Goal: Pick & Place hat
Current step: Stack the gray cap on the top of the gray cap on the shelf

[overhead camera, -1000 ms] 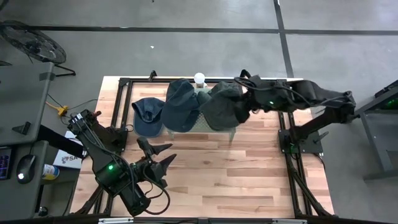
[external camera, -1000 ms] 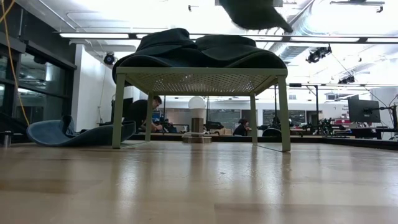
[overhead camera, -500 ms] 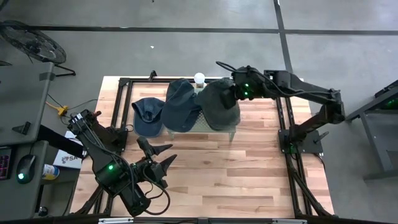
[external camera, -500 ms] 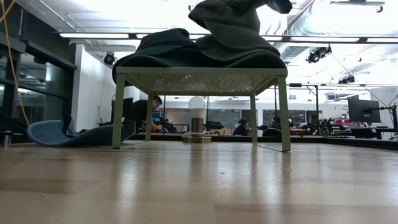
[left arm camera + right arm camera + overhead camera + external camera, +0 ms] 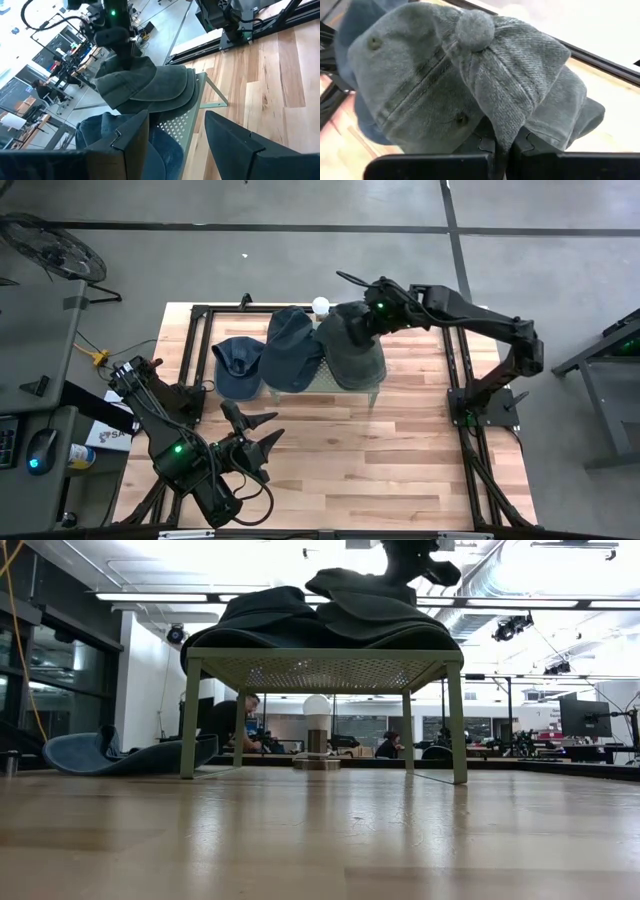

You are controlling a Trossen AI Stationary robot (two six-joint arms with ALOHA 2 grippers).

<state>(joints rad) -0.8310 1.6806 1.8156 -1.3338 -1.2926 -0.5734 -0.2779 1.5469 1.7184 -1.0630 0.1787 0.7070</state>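
At the lower left of the high view the left pincer (image 5: 262, 430) waits over the bare wooden bench (image 5: 400, 460), its fingers spread wide and holding nothing. Farther back, at upper centre of that view, a pale green perforated stand (image 5: 372, 385) carries the caps: a blue-grey cap (image 5: 290, 350) lies on its left half, and the grey-green hat (image 5: 352, 350) lies on its right half, with a third, blue cap (image 5: 236, 365) on the bench just beside the stand at the left. The right pincer (image 5: 368, 318) reaches in from the upper right and is closed on a fold of the hat's crown; the right wrist view shows the fabric pinched into a ridge between the fingers, just below the top button (image 5: 475, 29). The hat looks like washed denim: faded grey-green, with stitched seams, small eyelets and a covered button at the peak. I judge it light and quite soft, since the crown buckles and drapes where it is held, so it should not slip much but will sag and swing. A hold on a thick fold of the crown near the button, or on the stiffer brim, seems safest. In the low view its crown rises gathered above the stand top, right of centre.
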